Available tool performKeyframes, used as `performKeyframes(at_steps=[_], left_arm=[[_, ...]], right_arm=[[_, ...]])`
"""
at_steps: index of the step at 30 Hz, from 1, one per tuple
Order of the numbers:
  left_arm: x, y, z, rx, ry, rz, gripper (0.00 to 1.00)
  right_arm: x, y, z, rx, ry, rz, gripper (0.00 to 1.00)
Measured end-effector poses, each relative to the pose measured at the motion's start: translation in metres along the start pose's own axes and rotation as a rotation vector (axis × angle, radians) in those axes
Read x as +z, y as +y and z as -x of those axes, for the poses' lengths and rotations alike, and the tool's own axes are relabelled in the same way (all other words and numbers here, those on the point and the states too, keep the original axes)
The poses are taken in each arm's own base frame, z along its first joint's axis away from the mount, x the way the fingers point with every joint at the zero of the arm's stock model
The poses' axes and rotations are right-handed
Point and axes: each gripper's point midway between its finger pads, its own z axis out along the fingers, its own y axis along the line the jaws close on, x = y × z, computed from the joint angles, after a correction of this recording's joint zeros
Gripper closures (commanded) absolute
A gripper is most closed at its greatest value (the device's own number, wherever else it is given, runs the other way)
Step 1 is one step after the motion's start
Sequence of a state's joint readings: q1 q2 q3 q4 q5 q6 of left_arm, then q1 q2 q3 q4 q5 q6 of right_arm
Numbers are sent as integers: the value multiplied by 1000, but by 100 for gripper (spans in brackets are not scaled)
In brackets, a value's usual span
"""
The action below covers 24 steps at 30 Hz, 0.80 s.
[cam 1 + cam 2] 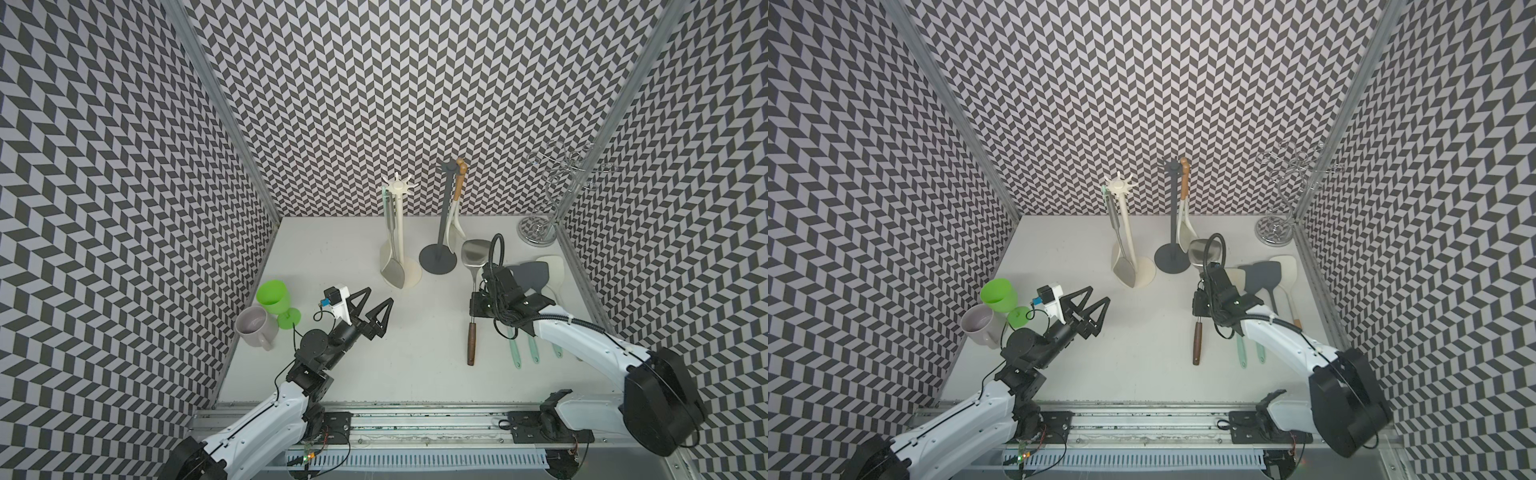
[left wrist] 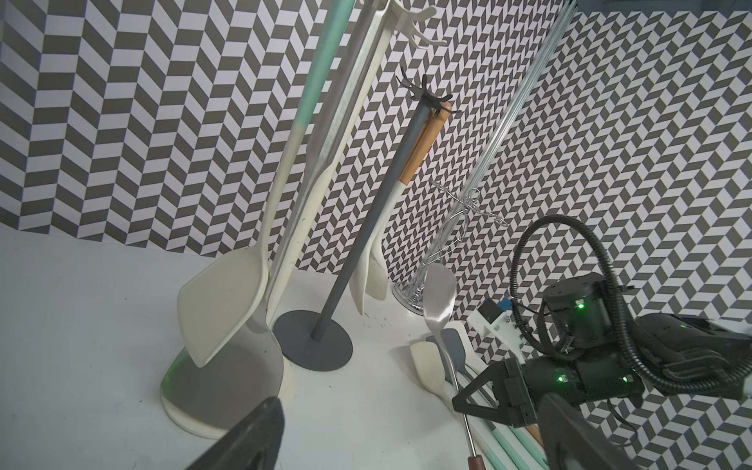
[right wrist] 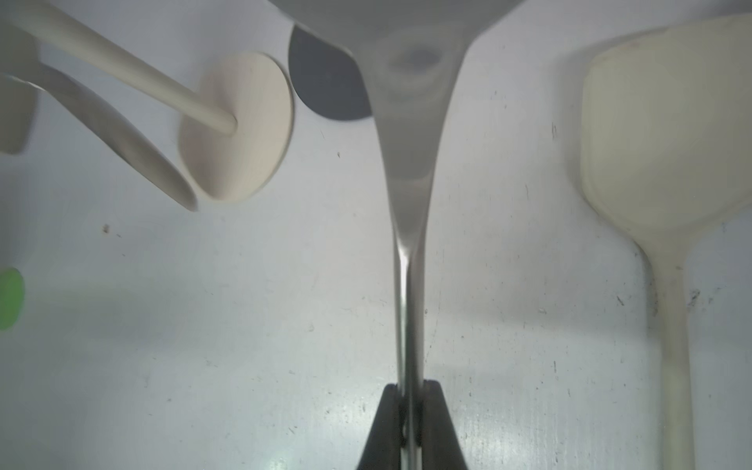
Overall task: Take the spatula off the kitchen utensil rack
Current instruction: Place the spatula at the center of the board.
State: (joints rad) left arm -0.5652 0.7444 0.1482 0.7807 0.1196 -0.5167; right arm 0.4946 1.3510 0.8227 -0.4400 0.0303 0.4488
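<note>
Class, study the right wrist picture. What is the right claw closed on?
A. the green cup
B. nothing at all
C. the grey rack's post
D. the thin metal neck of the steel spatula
D: in the right wrist view the right claw pinches the narrow neck of the steel spatula from both sides.

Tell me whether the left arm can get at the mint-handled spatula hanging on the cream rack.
Probably yes. The open left gripper points at the cream rack across bare table, and the mint-handled spatula hangs on the side facing it.
</note>
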Motion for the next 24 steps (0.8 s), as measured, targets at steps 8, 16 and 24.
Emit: performKeyframes(at_steps=[8,16,24], left_arm=[[-2,-3,6,3,-21,-8,1],[-3,-4,7,3,-23,-9,1],[-3,-5,9,4,-30,-13,1]], right_arm=[[25,-28,-22,-48,128,-152,100],[38,-38,-34,-40,152,-190,100],[47,-43,-41,-24,149,-195,100]])
